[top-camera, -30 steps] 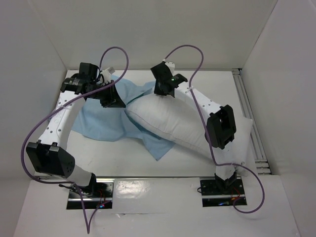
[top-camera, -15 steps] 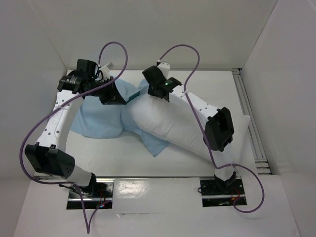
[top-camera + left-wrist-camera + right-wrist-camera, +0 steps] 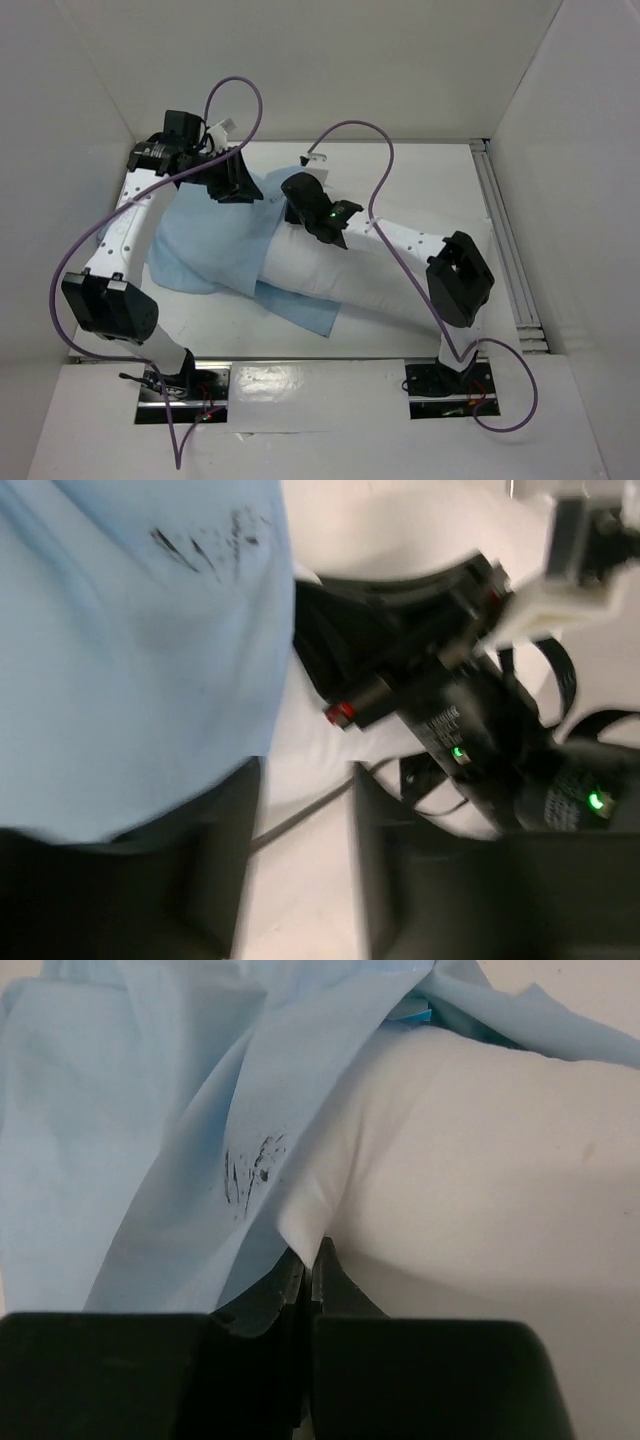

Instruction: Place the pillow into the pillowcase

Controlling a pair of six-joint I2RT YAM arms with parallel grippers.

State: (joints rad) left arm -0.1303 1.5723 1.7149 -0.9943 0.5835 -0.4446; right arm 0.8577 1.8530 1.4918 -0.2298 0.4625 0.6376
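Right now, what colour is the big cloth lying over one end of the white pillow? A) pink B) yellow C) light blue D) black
C: the pillowcase lying over one end of the pillow is plain light blue in the top view.

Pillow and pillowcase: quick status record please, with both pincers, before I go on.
pillow: plump white fabric cushion, lying diagonally, right end uncovered
pillowcase: limp light blue cloth sack, draped over the pillow's left end
left pincer: open, blue cloth draped at one side of it
right pincer: shut, pinching white pillow fabric at the blue cloth's edge
insertion: partial at most; most of the pillow shows
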